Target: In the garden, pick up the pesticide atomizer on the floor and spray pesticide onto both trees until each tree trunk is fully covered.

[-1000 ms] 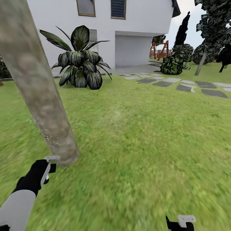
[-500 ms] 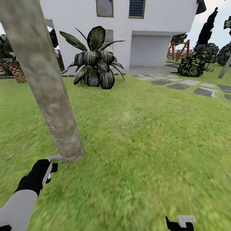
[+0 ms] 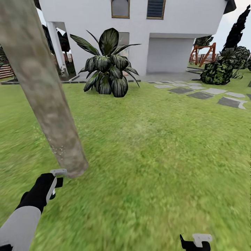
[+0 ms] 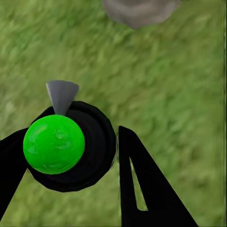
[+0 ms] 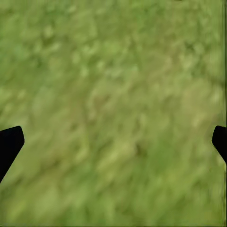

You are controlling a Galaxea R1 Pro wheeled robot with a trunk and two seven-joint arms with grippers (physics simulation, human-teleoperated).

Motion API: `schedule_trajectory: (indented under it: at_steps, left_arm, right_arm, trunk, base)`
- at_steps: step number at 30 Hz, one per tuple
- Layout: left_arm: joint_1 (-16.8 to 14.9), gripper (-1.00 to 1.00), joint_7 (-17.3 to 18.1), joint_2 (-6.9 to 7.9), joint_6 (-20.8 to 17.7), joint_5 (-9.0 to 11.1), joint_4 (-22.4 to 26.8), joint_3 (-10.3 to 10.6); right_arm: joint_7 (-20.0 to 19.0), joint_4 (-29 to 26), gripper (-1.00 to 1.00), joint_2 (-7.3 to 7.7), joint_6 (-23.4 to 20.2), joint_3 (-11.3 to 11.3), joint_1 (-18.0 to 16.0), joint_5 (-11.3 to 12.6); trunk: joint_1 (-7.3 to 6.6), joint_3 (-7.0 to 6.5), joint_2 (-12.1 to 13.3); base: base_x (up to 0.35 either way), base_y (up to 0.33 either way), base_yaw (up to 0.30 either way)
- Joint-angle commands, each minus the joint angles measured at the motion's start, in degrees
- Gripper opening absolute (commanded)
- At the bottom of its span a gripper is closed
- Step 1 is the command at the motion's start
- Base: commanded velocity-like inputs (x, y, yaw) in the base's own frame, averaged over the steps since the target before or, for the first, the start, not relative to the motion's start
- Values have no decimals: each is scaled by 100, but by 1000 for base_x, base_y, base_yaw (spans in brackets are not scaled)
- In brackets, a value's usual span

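The left tool [image 3: 55, 179] hangs low over the grass floor [image 3: 157, 167], just short of the foot of the tree trunk [image 3: 42, 94]; in the left wrist view its black fingers [image 4: 142, 189] close around the pesticide atomizer [image 4: 71, 144], a dark round body with a bright green cap and a pale grey nozzle pointing toward the trunk base [image 4: 139, 10]; the fingers look pressed against the body on both sides, though the far finger is cut off at the picture's edge, so full contact there is likely rather than certain; the trunk is a thick mottled grey-brown column that leans across the head view and meets the grass just beyond the atomizer's grey head; a scatter of whitish pesticide specks [image 3: 57, 150] sits on the bark close above the base, while the bark higher up looks bare; the right tool [image 3: 197, 242] is low over open grass, well apart from the trunk; in the right wrist view its two black fingertips [image 5: 9, 144] stand wide apart with nothing but grass between them; farther off, a broad-leaved dark plant [image 3: 108, 66] stands before a white house [image 3: 174, 21], and grey stepping stones [image 3: 202, 94] cross the lawn beside a dark shrub [image 3: 218, 71]
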State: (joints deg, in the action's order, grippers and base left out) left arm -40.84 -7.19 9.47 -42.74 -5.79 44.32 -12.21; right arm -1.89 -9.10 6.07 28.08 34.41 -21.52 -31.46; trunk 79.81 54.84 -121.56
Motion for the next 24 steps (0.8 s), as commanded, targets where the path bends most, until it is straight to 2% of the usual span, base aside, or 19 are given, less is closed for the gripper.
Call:
schedule_trajectory:
  at_steps: [1,6,24]
  left_arm:
    - [-3,-100,25,-3,-32,-63,9,-9]
    - [-3,-100,25,-1,-32,-61,15,-9]
    - [-3,-100,33,3,-31,-72,-1,-10]
  right_arm:
    - [-21,7,100,0,22,49,-3,-35]
    - [-21,7,100,0,22,48,-5,-35]
    - [-20,11,100,0,22,48,-3,-35]
  trunk:
    - [0,5,-2]
    - [0,5,-2]
    - [0,5,-2]
  base:
    - [122,-287,0]
    - [118,-287,56]
    - [153,-285,270]
